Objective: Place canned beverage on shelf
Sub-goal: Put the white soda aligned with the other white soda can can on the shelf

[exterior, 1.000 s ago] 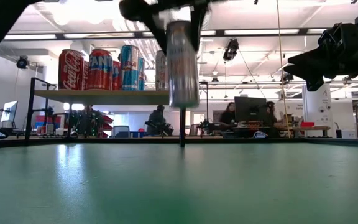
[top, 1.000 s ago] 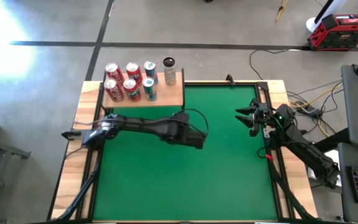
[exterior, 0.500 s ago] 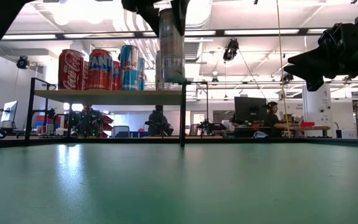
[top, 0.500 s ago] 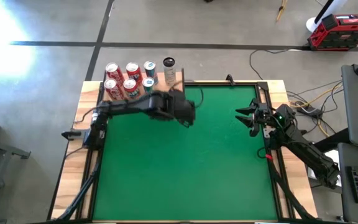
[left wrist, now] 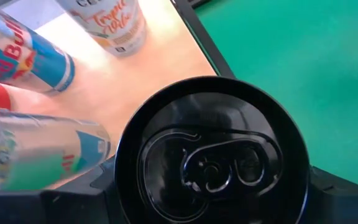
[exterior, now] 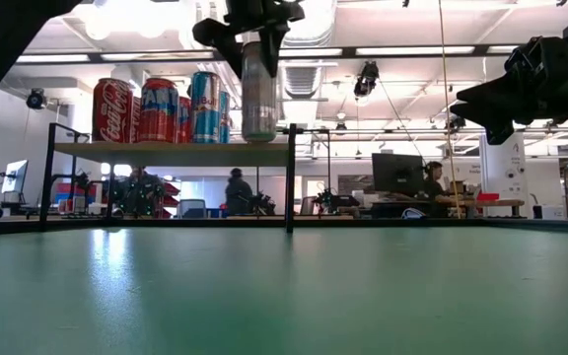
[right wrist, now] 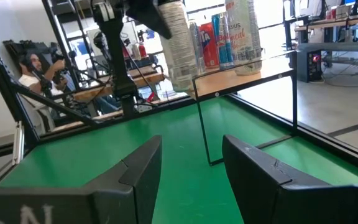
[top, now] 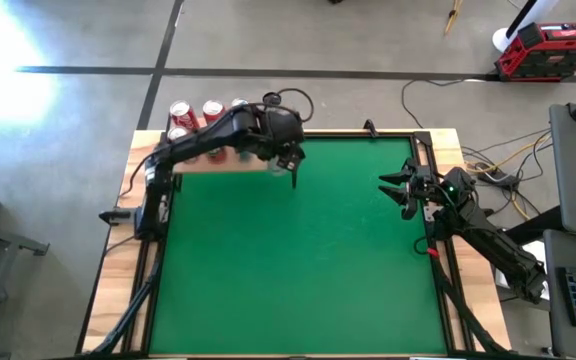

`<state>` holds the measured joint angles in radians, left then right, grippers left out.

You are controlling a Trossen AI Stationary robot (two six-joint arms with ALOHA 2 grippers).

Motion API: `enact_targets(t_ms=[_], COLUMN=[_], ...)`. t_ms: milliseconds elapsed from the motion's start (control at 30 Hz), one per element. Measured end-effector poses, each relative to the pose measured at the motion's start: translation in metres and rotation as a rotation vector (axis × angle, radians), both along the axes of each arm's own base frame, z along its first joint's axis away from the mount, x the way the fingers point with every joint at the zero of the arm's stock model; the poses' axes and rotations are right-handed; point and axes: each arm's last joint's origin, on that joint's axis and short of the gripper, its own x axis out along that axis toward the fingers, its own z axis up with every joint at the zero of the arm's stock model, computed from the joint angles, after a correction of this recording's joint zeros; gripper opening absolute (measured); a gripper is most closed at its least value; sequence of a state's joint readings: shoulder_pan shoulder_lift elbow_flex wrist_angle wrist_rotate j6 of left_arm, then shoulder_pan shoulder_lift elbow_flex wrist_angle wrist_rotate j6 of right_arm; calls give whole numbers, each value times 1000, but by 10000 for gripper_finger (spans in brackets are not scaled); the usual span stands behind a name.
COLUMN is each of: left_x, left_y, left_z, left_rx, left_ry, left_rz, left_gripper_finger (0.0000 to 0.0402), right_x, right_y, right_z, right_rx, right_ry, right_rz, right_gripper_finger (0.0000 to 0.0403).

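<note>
- Now: left end effector clamped around a silver can, hanging over the shelf near its green-mat-side edge.
- Could tip off that edge if let go too close to it.
- Crowded already: red cans, blue cans, pale can just beside; a nudge could topple them.
- Right end effector part open, empty, well apart above the table.

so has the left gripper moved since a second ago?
Yes. The left gripper, holding the can, went from mid-mat to over the shelf corner.
</note>
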<state>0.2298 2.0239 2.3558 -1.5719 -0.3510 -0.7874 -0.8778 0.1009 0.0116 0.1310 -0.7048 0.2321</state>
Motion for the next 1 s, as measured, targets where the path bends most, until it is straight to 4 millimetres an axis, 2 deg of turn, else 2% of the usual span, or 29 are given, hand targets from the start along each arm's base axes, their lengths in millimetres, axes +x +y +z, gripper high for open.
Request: enact_targets(t_ms=[500, 1000], left_x=[-9, -10], left_y=[35, 46], left_z=[0, 1], left_rx=[6, 14], left_ry=[-11, -47], left_rz=[80, 111], left_gripper_finger=[255, 255], right_x=[0, 0], right_y=[0, 0], right_z=[0, 0], right_rx=[0, 0], right_ry=[0, 0], right_rz=[0, 0], right_gripper_finger=[162, 162])
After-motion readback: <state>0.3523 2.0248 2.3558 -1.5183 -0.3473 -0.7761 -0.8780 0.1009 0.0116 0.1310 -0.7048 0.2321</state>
